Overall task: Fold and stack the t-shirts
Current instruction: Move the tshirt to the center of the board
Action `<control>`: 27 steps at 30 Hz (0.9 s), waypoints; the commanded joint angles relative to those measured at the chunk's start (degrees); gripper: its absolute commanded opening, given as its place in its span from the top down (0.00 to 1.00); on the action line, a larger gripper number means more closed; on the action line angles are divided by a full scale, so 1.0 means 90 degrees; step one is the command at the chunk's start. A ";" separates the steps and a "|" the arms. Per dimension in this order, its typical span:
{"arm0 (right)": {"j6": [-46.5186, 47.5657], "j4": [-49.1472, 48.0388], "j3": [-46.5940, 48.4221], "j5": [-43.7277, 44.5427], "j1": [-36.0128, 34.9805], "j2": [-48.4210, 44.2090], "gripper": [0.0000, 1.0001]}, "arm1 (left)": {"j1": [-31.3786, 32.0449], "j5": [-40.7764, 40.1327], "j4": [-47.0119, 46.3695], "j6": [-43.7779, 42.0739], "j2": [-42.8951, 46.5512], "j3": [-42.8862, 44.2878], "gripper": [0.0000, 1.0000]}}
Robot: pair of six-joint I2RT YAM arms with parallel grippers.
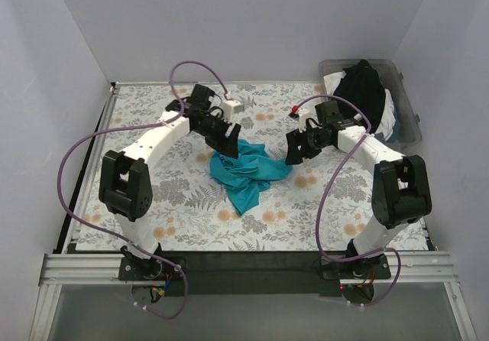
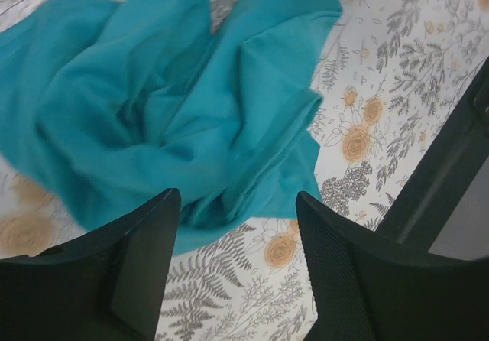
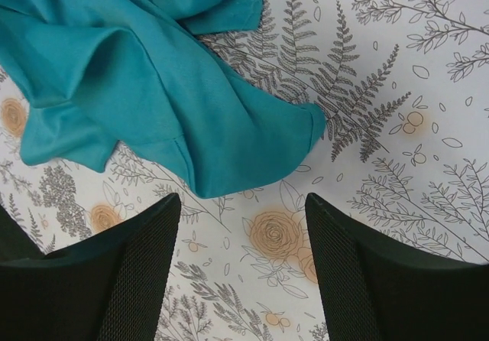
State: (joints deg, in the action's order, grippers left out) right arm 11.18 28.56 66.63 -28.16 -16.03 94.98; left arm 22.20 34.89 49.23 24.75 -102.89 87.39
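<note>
We identify a robotics lab cell: plain white walls (image 1: 229, 27) box in the desk (image 1: 306, 219), the left arm (image 1: 145, 154) and right arm (image 1: 374, 154) mount on an aluminium rail (image 1: 84, 267), and purple cables (image 1: 192, 63) hang exposed.

Left wrist view: teal t-shirt (image 2: 176, 104) runs off the top and left edges, and its top strip is smeared by blur. The right wrist view cuts it at the top and left too. Top view: left gripper (image 1: 231, 146) is at the shirt's upper-left edge, fingertips well above the cloth, not touching it. In the bin (image 1: 410, 115) right of and beyond the shirt, a black t-shirt (image 1: 363, 89) covers most of the whitish cloth (image 1: 388, 115); count unclear. The tiny red thing (image 1: 295, 112) beyond the shirt is too small to name. The dark bar (image 2: 447, 180) right of the shirt is cut by the edge, unidentified.
</note>
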 commanded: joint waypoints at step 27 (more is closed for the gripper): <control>0.0115 -0.0253 -0.0109 -0.0318 0.0180 0.0268 0.28 | 0.1900 -0.2424 -0.0656 -0.0310 -0.0307 0.0660 1.00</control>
State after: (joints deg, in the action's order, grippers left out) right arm 12.19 26.94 63.96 -28.69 -14.59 98.89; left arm 41.32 13.87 43.62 19.86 -111.28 90.00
